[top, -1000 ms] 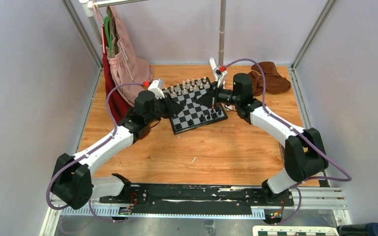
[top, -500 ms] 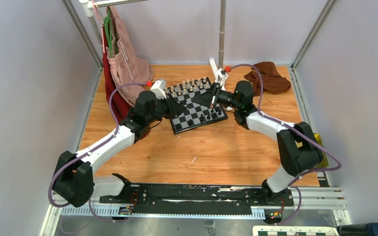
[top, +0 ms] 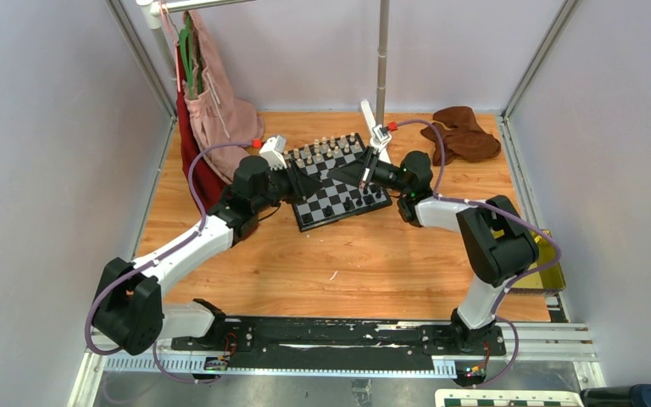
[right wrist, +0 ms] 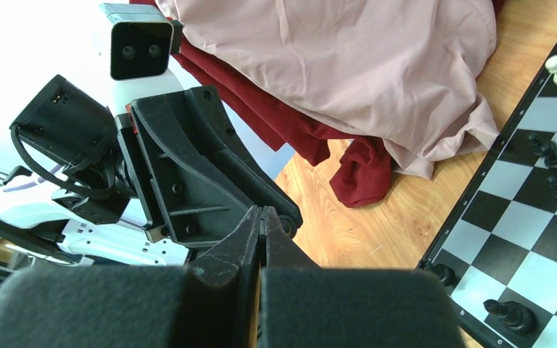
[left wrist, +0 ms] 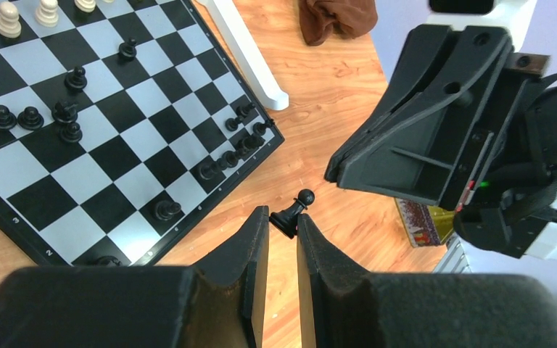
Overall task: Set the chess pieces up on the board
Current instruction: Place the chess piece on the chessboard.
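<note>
**Operator:** What is on the table, largest first?

**Spotter:** Item one, the board. Checkered with a black border, it lies flat and skewed toward the far middle, between your two arms.

Item two, left gripper. Its fingers are almost together, pinching one black pawn.

Item three, right gripper. Its fingers are pressed flat on each other with nothing between them. It faces your left one from close by.

Item four, cream pieces. They stand in rows along the board's far edge.

Item five, black pieces. They are scattered over the near half, with several in a row at one rim.

Item six, the black pawn. It is nipped at its base by your left fingertips and tilted, head leaning away. It is off the board, and the left wrist view shows it against bare wood past the board's corner.

**Operator:** How will the pawn handle?

**Spotter:** Judged from its looks, it is very light, rigid and glossy, so it is likely to slip. The base is small, so expect it to topple if you set it down leaning. Your hold at the base is shallow. The narrow stem under the head looks the better place to grip. Bring it upright over its square before you part the fingers, and stay clear of neighbouring pieces, which a brush would knock over.
</note>
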`<state>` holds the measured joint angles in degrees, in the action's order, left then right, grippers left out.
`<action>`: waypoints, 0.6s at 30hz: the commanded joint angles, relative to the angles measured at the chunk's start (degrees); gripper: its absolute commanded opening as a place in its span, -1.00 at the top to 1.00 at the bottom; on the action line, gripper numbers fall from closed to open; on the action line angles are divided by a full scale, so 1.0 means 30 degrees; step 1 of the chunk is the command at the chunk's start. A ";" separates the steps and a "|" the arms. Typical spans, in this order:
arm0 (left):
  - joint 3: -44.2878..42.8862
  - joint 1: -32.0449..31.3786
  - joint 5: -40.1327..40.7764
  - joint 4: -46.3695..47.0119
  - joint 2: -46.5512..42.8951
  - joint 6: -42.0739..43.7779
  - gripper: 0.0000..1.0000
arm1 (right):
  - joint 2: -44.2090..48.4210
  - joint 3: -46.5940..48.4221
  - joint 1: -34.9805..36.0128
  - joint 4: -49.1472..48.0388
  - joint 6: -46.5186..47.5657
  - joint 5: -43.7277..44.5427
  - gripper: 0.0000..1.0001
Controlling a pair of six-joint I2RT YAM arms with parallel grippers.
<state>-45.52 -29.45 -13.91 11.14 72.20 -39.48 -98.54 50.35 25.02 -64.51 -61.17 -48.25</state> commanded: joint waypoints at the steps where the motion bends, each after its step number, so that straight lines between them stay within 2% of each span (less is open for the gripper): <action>1: -0.0474 -0.0085 -0.0117 0.0653 0.0322 -0.0442 1.00 | -0.0954 -0.0648 0.0126 -0.3795 -0.1974 0.0528 1.00; 5: -0.0697 -0.0083 -0.0189 0.0655 0.0357 -0.0567 1.00 | -0.0947 -0.0759 0.0187 -0.3835 -0.1686 0.0673 0.99; 8: -0.0749 -0.0041 -0.0081 0.0657 0.0308 -0.0633 1.00 | -0.0738 -0.0785 0.0230 -0.3384 -0.1228 0.0807 0.90; 15: -0.0590 0.0083 0.0054 0.0656 0.0380 -0.0762 1.00 | -0.0725 -0.0823 0.0359 -0.3336 -0.0998 0.0907 0.56; 18: -0.0608 0.0113 0.0049 0.0758 0.0396 -0.0809 1.00 | -0.0822 -0.0758 0.0392 -0.3632 -0.1159 0.0777 0.48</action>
<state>-46.00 -29.39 -13.80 11.94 72.93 -41.41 -101.58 48.29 25.50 -72.05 -65.12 -45.98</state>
